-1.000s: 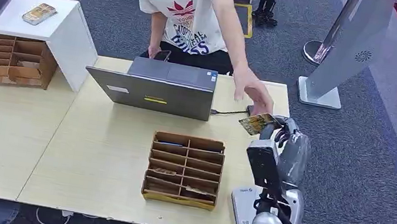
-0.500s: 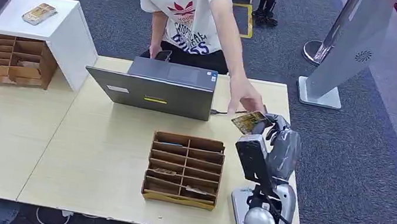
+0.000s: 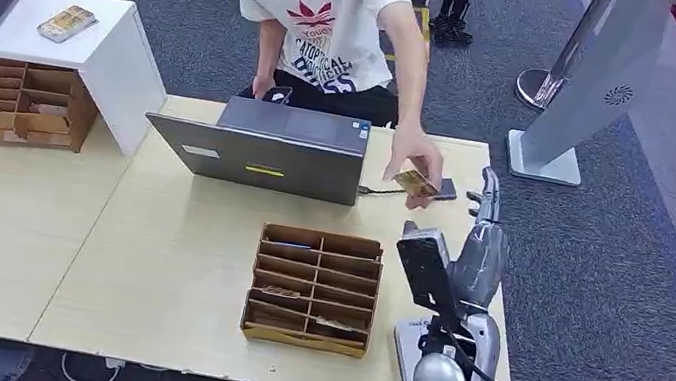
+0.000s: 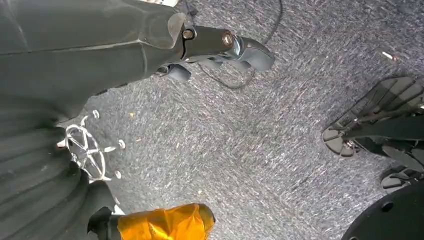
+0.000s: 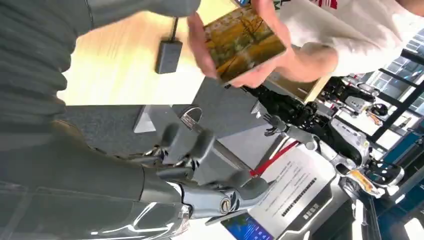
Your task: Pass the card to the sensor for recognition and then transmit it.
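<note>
A person's hand (image 3: 416, 162) holds the yellow picture card (image 3: 412, 182) above the table's far right part, just left of the small dark sensor (image 3: 446, 189) wired to the laptop. My right hand (image 3: 482, 234) stands raised beside the table's right edge with its fingers stretched out and nothing in them, a short way right of the card. In the right wrist view the card (image 5: 241, 41) sits in the person's fingers beyond my spread fingers (image 5: 186, 141), and the sensor (image 5: 168, 56) lies on the table. My left hand (image 4: 220, 46) hangs over grey carpet and holds nothing.
A grey laptop (image 3: 263, 154) stands at the table's far side, with the person behind it. A cardboard slot box (image 3: 314, 288) sits mid-table. A white device (image 3: 408, 355) lies at the front right corner. Another slot box (image 3: 28, 104) and a white stand (image 3: 108, 45) are left.
The card has left my right hand: the person took it and drew it left toward the laptop. My right hand's fingers have straightened and the arm has shifted slightly left.
</note>
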{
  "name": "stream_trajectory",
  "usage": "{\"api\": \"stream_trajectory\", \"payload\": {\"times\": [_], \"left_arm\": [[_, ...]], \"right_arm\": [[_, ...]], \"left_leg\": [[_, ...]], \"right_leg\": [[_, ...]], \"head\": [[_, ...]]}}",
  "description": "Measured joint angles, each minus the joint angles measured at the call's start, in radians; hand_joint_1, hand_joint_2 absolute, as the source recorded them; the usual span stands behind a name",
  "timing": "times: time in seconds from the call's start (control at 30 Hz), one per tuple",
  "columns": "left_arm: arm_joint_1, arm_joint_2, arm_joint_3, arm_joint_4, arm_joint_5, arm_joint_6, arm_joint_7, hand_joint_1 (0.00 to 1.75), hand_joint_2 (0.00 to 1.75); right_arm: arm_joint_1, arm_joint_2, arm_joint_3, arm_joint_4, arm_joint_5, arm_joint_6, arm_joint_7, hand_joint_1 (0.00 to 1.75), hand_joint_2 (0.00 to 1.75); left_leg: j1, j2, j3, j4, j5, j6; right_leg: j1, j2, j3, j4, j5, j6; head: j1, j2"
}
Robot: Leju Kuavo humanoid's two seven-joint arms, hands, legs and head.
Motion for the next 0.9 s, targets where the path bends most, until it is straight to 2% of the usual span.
{"api": "stream_trajectory", "payload": {"times": [0.77, 0.87, 0.9], "left_arm": [[0.0, -0.008, 0.006, 0.0, 0.013, 0.0, 0.0, 0.0, 1.75], [0.0, -0.013, 0.015, 0.0, 0.022, 0.0, -0.003, 0.0, 1.75], [0.002, -0.013, 0.016, 0.0, 0.01, 0.0, -0.003, 0.0, 1.75]], "right_arm": [[0.0, 0.0, 0.0, 0.004, 0.005, 0.018, 0.012, 0.0, 1.75], [0.004, 0.0, 0.0, -0.003, -0.032, 0.035, -0.003, 0.0, 1.75], [0.009, 0.0, 0.003, -0.014, -0.065, 0.065, -0.024, 0.0, 1.75]], "left_leg": [[0.0, 0.0, 0.0, 0.0, 0.0, 0.0], [0.0, 0.0, 0.0, 0.0, 0.0, 0.0], [0.0, 0.0, 0.0, 0.0, 0.0, 0.0]], "right_leg": [[0.0, 0.0, 0.0, 0.0, 0.0, 0.0], [0.0, 0.0, 0.0, 0.0, 0.0, 0.0], [0.0, 0.0, 0.0, 0.0, 0.0, 0.0]], "head": [[0.0, 0.0], [0.0, 0.0], [0.0, 0.0]]}}
